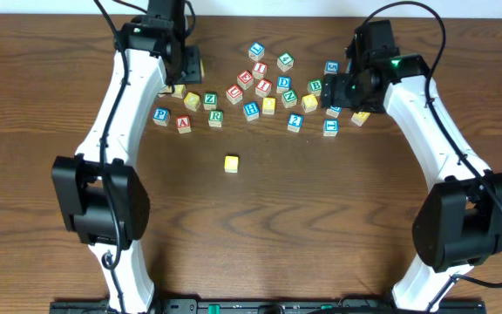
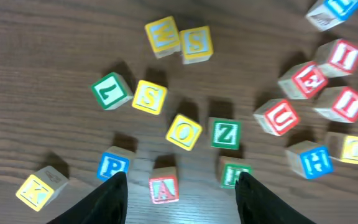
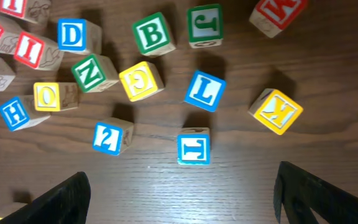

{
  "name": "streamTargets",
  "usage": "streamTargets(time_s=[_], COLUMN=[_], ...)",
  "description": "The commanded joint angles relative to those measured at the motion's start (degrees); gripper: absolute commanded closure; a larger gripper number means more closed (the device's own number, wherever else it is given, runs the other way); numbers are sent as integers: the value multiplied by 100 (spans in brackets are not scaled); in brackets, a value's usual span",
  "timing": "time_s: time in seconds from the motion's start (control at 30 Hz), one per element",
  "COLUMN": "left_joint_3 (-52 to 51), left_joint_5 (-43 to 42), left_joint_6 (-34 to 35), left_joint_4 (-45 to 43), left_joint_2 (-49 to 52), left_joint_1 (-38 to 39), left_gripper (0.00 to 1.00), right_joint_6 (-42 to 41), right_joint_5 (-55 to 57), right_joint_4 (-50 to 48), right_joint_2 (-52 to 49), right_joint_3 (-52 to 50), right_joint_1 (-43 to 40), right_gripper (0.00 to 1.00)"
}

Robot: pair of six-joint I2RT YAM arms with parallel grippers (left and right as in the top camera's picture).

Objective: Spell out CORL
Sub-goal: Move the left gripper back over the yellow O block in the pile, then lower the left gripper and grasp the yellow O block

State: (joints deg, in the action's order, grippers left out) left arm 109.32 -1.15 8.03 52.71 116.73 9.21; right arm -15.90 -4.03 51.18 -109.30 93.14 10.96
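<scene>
While cubes point(image 1: 284, 84) crowd far side, yellow cube point(image 1: 231, 163) apart.

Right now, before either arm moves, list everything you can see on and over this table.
Lone cube: one, yellow, alone at mid-table, apart from the rest.
Letter cubes: over twenty, exact count unclear; red, blue, green and yellow; scattered along the table's far side.
R cube: one, green letter on white, in the left part of the scatter.
L cubes: two, blue, one at the far middle of the scatter, one in its right part.
Table: one, dark brown wood, under everything.
Left arm: one, white and black, left side.
Right arm: one, white and black, right side.
Left gripper: one, black, open above the left cubes.
Right gripper: one, black, open above the right cubes.
</scene>
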Motion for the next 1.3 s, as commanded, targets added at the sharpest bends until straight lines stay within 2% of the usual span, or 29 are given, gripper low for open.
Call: streamTargets(time_s=[0.0, 0.17, 0.4, 0.63, 0.73, 1.17, 1.27], left_joint_3=[92, 79, 79, 70, 63, 35, -48], left_joint_5=[9, 9, 13, 9, 9, 9, 9], left_joint_6=[-678, -1067, -1394, -1515, -1556, -1554, -1554], left_joint_4=[44, -9, -267, -374, -378, -551, -660], left_joint_2=[323, 957, 1307, 1513, 1644, 1703, 1703], left_joint_1=[-63, -74, -81, -79, -79, -79, -79], left_gripper=[45, 46, 46, 46, 51, 53, 56], right_joint_6=[11, 11, 11, 11, 11, 11, 11], right_joint_5=[50, 50, 66, 68, 68, 68, 68], right_joint_4=[4, 7, 33, 42, 48, 44, 46], right_joint_2=[-11, -11, -11, -11, -11, -11, -11], right_joint_3=[-17, -17, -17, -17, -17, -17, -17], right_joint_1=[55, 66, 72, 72, 72, 72, 72], right_gripper=[9, 9, 9, 9, 9, 9, 9])
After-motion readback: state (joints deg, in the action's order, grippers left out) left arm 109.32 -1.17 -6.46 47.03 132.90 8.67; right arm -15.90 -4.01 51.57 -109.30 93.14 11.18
